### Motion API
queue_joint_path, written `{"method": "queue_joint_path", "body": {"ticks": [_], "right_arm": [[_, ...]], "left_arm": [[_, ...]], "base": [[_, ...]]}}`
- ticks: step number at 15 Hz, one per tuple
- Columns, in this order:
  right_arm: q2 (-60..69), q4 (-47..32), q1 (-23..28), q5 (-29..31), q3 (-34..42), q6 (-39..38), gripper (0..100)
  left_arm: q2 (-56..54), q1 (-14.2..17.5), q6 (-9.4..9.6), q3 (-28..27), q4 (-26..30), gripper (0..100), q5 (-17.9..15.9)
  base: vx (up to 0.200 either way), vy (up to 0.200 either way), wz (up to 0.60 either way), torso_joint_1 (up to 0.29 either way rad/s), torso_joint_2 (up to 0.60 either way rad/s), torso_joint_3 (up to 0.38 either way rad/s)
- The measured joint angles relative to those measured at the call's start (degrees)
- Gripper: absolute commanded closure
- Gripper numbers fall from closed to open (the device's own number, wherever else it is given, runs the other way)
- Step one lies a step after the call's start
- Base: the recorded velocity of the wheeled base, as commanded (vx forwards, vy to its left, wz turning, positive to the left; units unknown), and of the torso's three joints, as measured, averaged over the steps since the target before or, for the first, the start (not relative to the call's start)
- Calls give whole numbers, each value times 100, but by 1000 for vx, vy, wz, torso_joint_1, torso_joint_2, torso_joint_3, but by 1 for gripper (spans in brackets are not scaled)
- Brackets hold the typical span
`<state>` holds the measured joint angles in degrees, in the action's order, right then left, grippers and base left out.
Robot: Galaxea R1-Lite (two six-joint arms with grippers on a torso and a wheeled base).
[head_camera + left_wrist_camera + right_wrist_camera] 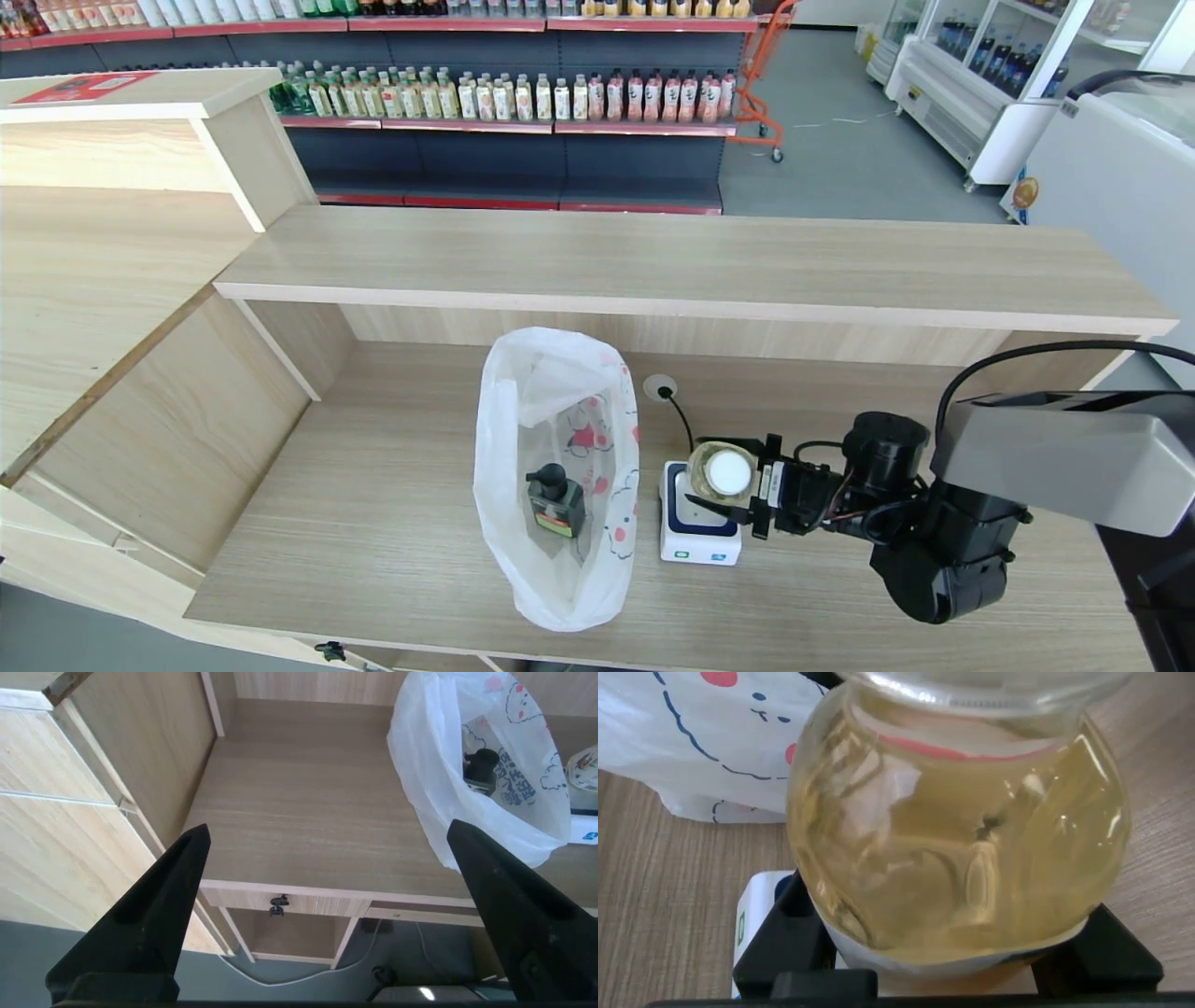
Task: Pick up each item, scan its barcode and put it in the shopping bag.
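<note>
**Q:** What lies nearest the right wrist camera?

**A:** A clear bottle [957, 831] of yellowish liquid with a white cap. The right gripper [728, 476] is clamped on it, one finger on each side of the body. The bottle is held upright directly over the scanner [698, 537], with its cap towards the head camera. Whether its base touches the scanner cannot be determined.

**Q:** How is the work area laid out, left to right?

**A:** As follows:

1. The left gripper [327, 915] has its jaws wide apart with nothing between them. It hangs off the near edge of the counter [373, 523], to the left of the bag.
2. The shopping bag [551, 420] is white plastic with a printed pattern. It stands open at the middle of the counter, mouth upward.
3. The pump bottle [555, 504] is dark with a black pump head. It sits inside the shopping bag near the bottom, head up.
4. The scanner is a white box just beside the bag on the bag's right. A black cable [680, 415] runs from its far side to a round port [659, 385] in the counter surface near the back wall.
5. The bottle and the right gripper are over the scanner, and the right arm comes in from the right side of the counter.

**Q:** What stands behind the counter?

**A:** Store shelves [504, 93] carry rows of bottles, across an aisle from the counter's raised back ledge.
</note>
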<state>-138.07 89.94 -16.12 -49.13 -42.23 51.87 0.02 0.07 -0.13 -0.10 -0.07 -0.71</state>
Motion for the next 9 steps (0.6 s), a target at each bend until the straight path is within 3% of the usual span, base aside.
{"method": "queue_joint_path", "body": {"ticks": [6, 9], "right_arm": [[855, -26, 157, 279, 675, -1898, 100], [1794, -17, 77, 1213, 1164, -3518, 100]], "left_arm": [[-2, 0, 0, 0, 0, 0, 0], [0, 2, -2, 0, 0, 0, 0]], "base": [[0, 0, 0, 0, 0, 0], [0, 0, 0, 0, 0, 0]]}}
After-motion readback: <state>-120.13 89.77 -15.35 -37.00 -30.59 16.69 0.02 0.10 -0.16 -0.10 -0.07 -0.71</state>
